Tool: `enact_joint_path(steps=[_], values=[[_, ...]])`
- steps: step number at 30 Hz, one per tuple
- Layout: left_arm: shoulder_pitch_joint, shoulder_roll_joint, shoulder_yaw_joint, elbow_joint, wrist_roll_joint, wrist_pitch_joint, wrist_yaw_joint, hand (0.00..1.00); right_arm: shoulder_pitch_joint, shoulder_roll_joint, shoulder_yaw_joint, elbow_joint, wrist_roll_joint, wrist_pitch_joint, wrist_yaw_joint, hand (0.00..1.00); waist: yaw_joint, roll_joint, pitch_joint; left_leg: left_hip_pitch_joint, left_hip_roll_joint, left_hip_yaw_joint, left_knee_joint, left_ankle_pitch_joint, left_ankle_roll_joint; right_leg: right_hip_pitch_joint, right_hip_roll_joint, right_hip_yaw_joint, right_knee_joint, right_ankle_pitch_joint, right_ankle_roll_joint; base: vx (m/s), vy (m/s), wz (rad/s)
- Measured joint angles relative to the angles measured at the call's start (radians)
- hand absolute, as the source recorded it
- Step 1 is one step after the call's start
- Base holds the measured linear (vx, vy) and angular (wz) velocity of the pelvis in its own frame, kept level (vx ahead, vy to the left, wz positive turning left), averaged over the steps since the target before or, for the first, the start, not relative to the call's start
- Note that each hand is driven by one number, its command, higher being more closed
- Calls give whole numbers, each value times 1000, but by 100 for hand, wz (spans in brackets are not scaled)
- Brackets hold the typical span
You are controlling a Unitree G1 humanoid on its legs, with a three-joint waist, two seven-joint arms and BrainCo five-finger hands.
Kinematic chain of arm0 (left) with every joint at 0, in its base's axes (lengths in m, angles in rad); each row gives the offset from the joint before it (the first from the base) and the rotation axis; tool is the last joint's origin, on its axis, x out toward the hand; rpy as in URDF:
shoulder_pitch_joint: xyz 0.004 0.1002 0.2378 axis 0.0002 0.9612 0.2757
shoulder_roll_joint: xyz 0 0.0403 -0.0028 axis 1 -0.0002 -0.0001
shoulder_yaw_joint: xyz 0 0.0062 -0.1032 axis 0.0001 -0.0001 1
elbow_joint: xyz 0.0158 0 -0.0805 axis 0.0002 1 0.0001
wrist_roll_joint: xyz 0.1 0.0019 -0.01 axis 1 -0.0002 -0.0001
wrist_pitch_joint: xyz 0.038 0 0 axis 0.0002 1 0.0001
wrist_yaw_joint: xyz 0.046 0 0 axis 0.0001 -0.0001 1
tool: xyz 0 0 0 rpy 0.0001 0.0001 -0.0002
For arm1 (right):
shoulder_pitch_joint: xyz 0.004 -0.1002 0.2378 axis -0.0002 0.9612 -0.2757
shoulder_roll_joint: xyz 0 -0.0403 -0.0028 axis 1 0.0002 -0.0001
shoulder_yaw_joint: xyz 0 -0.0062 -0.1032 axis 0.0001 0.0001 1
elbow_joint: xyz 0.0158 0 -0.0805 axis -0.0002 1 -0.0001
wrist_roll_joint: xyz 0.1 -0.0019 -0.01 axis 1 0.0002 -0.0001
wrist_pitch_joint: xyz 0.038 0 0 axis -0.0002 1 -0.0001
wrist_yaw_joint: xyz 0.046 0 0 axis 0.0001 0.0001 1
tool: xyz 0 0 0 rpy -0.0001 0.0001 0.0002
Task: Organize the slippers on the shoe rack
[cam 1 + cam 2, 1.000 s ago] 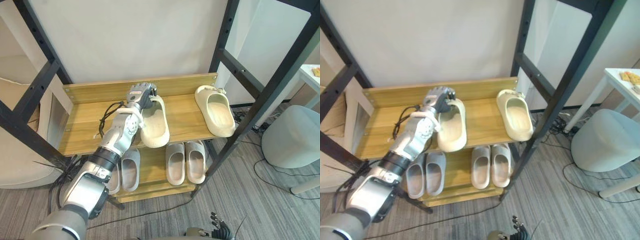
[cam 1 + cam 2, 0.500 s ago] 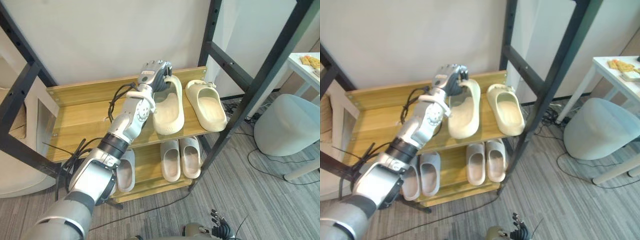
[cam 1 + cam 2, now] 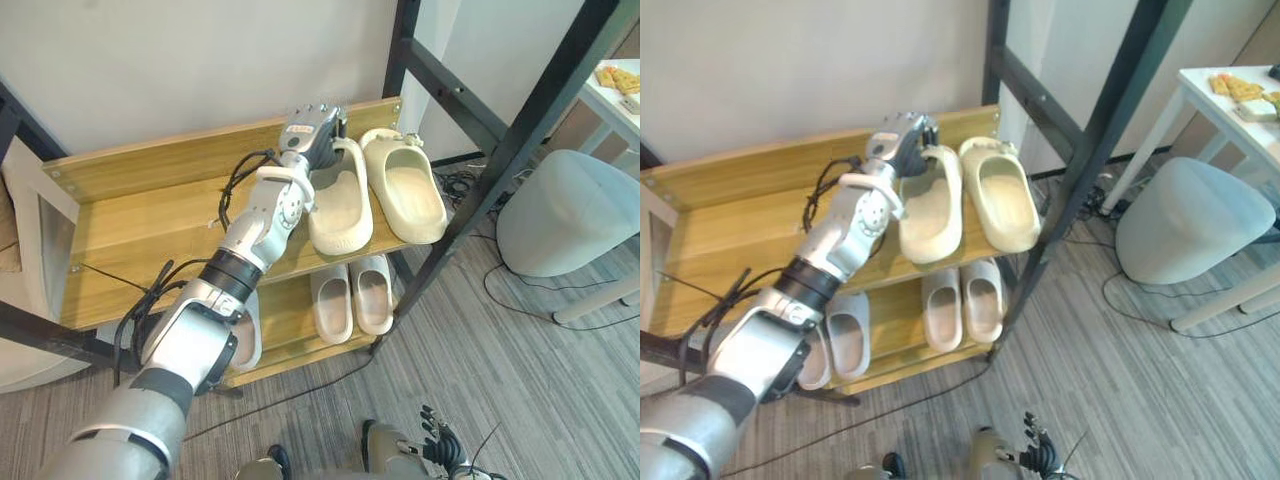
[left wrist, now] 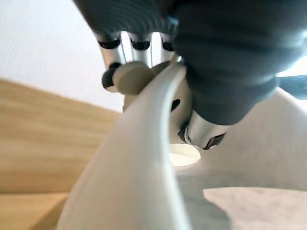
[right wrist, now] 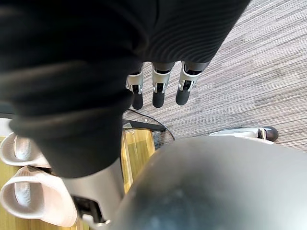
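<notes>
Grey floor (image 3: pixel 520 350), white wall (image 3: pixel 150 70), grey pouf (image 3: pixel 565 215).

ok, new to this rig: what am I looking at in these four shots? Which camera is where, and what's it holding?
This is a humanoid robot whose two arms end in fingered hands. The two wide pictures come from a stereo camera on its head, looking down at a wooden shoe rack. The two close-ups come from a camera on each wrist. Two cream slippers lie side by side on the top shelf. The left hand grips the far end of the held slipper, beside the other cream slipper. The lower shelf holds a pale pair and a grey pair. The right hand hangs open over the carpet, holding nothing.
</notes>
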Motion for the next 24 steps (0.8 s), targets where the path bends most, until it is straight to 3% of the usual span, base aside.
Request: enact_joint_path(steps=[5,6,18,24], values=[[-2,0,1,1,0,1,3,100,7,0,7,-23,0,0,0,0,0,-3,2,-4,2,1,4,-1,0,-5,1,1,0,5,1,-4,0,-1],[-2,-1,1,1,0,1,3,0,7,0,8,-23,0,0,-1,0,0,-3,2,-10,2,-1,9,-2,2,-6,1,-1,-1,5,1,-34,7,5],[-7,-61,10,1,-1,19,3,0,10,1,14,-26,-1,-1,-3,0,0,-11,11,-33,0,-34,31,-6,4,1,-9,-35,-1,6,2,-3,2,8],[-13,-91,21,1,-21,20,39,0,11,1,15,-27,-1,-1,-3,0,5,-11,12,-27,-6,-44,34,-5,5,13,-17,-46,2,6,2,-17,6,5]])
